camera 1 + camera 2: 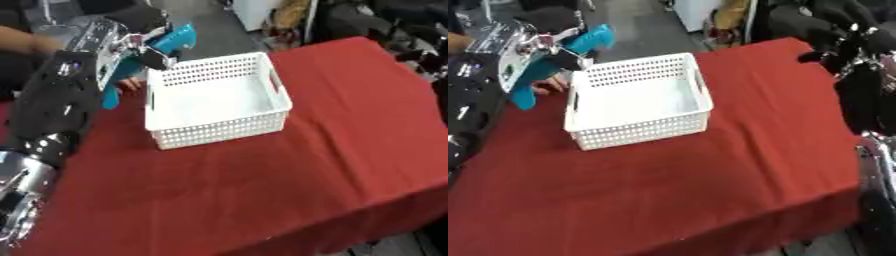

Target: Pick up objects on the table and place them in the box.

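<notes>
A white perforated box (219, 97) stands on the red table (289, 175), and its inside looks bare. My left arm reaches in from the left, its hand (149, 54) shut on a long teal object (178, 38) held above the box's far-left corner. The arm hides the teal object's middle, and its lower end (110, 98) shows beside the box. My right hand (837, 52) hangs raised at the table's far right edge, away from the box; nothing shows in it.
A person's fingers (131, 83) rest on the table just left of the box, under my left arm. Dark clutter and chairs stand beyond the far edge. The table's front edge (350, 215) runs askew at the lower right.
</notes>
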